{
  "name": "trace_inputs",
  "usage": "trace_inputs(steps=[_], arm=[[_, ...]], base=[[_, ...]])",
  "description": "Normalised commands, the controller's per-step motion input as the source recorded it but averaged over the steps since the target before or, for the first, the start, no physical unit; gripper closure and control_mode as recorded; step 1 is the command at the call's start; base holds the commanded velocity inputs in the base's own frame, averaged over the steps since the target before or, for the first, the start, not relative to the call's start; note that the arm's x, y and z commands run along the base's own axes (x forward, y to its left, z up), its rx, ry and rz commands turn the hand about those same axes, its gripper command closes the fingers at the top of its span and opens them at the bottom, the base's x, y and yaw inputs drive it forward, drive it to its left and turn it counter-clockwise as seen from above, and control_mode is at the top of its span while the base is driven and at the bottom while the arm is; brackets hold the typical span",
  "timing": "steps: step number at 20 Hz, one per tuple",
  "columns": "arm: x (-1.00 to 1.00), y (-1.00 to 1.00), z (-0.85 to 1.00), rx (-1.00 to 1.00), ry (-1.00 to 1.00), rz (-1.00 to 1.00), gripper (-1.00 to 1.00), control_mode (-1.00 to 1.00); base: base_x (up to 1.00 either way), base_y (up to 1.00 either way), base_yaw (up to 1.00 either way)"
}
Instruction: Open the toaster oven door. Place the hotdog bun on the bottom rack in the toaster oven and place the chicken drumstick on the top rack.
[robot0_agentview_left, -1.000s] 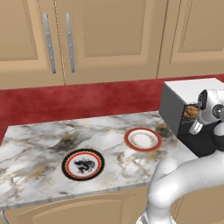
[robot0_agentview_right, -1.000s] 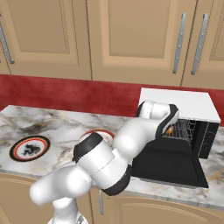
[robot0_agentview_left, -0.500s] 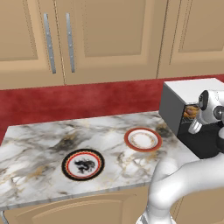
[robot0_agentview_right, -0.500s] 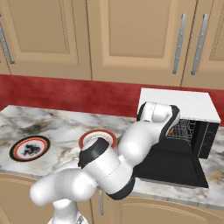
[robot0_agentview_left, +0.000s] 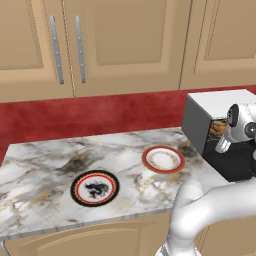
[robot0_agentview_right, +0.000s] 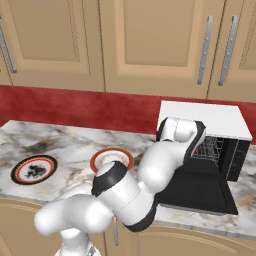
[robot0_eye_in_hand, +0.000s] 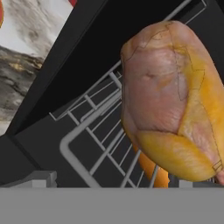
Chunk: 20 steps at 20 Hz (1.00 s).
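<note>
My claw (robot0_agentview_left: 223, 145) sits at the mouth of the oven (robot0_agentview_left: 215, 102) with its jaws spread wide and nothing pinched between them. The drumstick (robot0_eye_in_hand: 170, 96) lies just ahead of the claw, resting on the wires of the top rack (robot0_eye_in_hand: 87, 131). I take it the jaws stand wide so the meat sits on the rack under its own weight. Beneath the claw and further in, a patch of orange shows through the wires. I read that as the bun (robot0_eye_in_hand: 151, 169) on the lower shelf, though I can see too little to tell how it lies.

The door (robot0_agentview_right: 195, 187) lies flat below the claw, folded down toward me, which is what lets the arm reach in. Both items look to be inside, so I judge the job nearly done. What's left is to draw the claw straight back without brushing the drumstick or hooking the rack.

The hand view gives me the meat on the wires and the bun under it. The right base view shows the door laid out and the racks inside, but the forearm hides the claw itself. The left base view shows the claw from the side. It also shows two plates well off to the claw's left on the counter, a red-rimmed one (robot0_agentview_left: 163, 159) nearer and a black-rimmed one (robot0_agentview_left: 94, 188) beyond.
</note>
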Motion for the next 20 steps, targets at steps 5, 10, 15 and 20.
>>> trace_inputs(steps=[5,10,15,20], arm=[[0.55,0.0,0.31,0.19,0.38,0.0,-1.0,-1.0],[0.56,-0.07,0.08,0.25,0.38,0.0,-1.0,-1.0],[0.33,-0.18,0.19,0.28,0.29,0.0,-1.0,-1.0],[0.02,-0.34,0.47,0.15,0.25,0.0,-1.0,-1.0]], base=[[0.0,0.0,0.0],[0.0,0.0,0.0],[0.0,0.0,0.0],[0.0,0.0,0.0]])
